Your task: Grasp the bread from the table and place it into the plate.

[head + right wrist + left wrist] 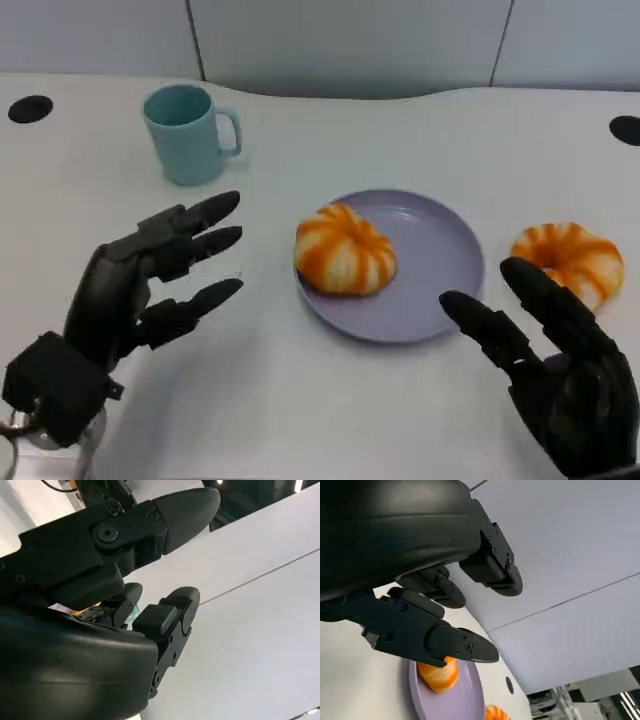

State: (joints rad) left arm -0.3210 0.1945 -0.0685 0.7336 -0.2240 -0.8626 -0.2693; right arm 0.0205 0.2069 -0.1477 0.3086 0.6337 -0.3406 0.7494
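**One bread on the plate, one beside it, both my hands free**

White tabletop point(300, 400) spreads out before me, with pale wall panels point(350, 40) behind it; a dark round hole point(30, 108) sits at its far left corner and another point(626, 128) at its far right.

Near the middle lies the lilac plate point(440, 250); an orange-and-white striped bread point(344, 250) rests on its left part, reaching the rim there; a second bread point(566, 260) of the same kind lies on the table just to the right of the plate, apart from it; a teal mug point(186, 132) stands upright well behind and to the left, its handle turned to the right.

My left hand point(150, 275) hovers left of the plate, fingers spread apart and pointing toward it, grasping nothing; a gap of bare table lies between its fingertips and the plate; from my left wrist I see those fingers point(445, 640) apart, with the plate point(465, 700) and the bread on it point(440, 675) beyond them, and a bit of the second bread point(495, 713) farther on.

My right hand point(550, 370) is at the near right, fingers apart and empty, pointing up and left toward the plate; whether a fingertip touches the second bread I cannot tell; from my right wrist the fingers point(165, 620) show loose, with nothing in them.
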